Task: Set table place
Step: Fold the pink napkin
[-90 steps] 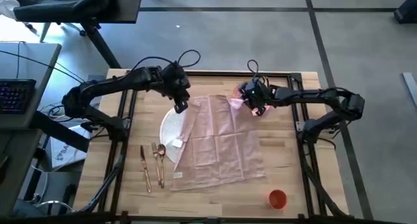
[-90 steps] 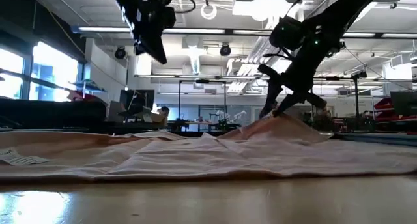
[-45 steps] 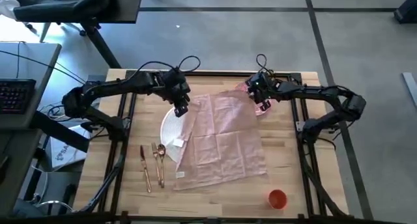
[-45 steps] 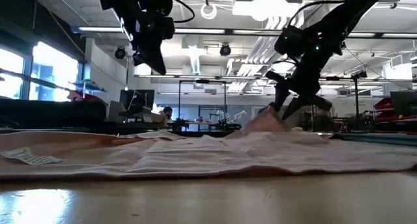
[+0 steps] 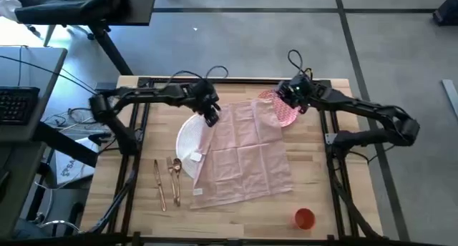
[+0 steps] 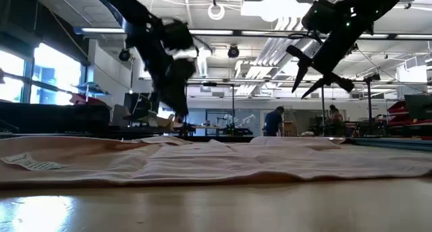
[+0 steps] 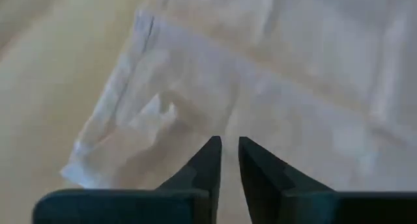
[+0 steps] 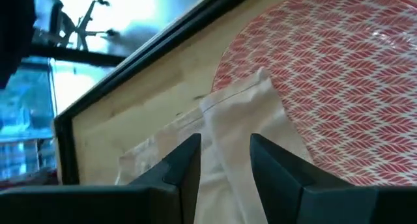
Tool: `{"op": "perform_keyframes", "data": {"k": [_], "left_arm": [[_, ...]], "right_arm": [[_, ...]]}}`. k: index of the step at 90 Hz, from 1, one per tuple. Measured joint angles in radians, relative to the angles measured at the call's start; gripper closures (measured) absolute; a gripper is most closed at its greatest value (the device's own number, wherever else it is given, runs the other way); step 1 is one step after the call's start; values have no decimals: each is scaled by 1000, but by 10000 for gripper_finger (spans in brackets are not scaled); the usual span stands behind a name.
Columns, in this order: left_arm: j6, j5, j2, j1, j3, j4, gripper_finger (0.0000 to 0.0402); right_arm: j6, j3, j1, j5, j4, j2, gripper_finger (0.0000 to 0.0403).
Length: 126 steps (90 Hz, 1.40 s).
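The pale pink napkin [image 5: 243, 154] lies spread on the table [image 5: 125, 203], over the right part of the white plate [image 5: 186, 140]. Its far right corner [image 8: 257, 81] rests on the pink patterned plate [image 5: 285, 109]. Gold cutlery [image 5: 169, 180] lies to the left, and the orange cup [image 5: 305, 218] stands near the front. My left gripper [image 5: 212, 119] is low over the napkin's far left corner [image 7: 111, 152], fingers almost together with nothing between them. My right gripper [image 6: 312, 77] hangs open above the pink plate's edge.
The table's black frame [image 5: 236, 81] runs along the far edge just behind both grippers. Bare wood lies to the right of the napkin and along the front. A grey desk with a keyboard [image 5: 14, 103] stands off to the left.
My right gripper has drawn the napkin's far right corner toward the table's far right, over the pink plate. It has then opened, let go and risen. The corner now lies on the plate. My left gripper has gone right and down toward the napkin's far left corner.
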State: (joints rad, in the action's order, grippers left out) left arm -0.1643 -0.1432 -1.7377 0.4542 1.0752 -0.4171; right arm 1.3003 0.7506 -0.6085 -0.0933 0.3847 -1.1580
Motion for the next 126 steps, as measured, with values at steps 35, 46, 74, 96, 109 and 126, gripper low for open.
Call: {"op": "perform_keyframes", "data": {"k": [35, 46, 74, 96, 109, 126], "left_arm": [[107, 186, -92, 14, 80, -226, 360], [153, 279, -53, 36, 80, -298, 366], [137, -109, -11, 103, 26, -111, 365], [170, -38, -69, 74, 19, 80, 310], [189, 24, -130, 58, 19, 81, 297], [220, 117, -147, 27, 19, 74, 335]], "right_arm": [[-103, 0, 39, 105, 18, 10, 291], [-188, 0, 90, 193, 40, 4, 291], [-274, 0, 240, 311, 24, -145, 291], [-227, 0, 258, 323, -127, -202, 291], [-217, 0, 258, 334, -130, -192, 291], [-209, 0, 258, 349, -125, -175, 291]]}}
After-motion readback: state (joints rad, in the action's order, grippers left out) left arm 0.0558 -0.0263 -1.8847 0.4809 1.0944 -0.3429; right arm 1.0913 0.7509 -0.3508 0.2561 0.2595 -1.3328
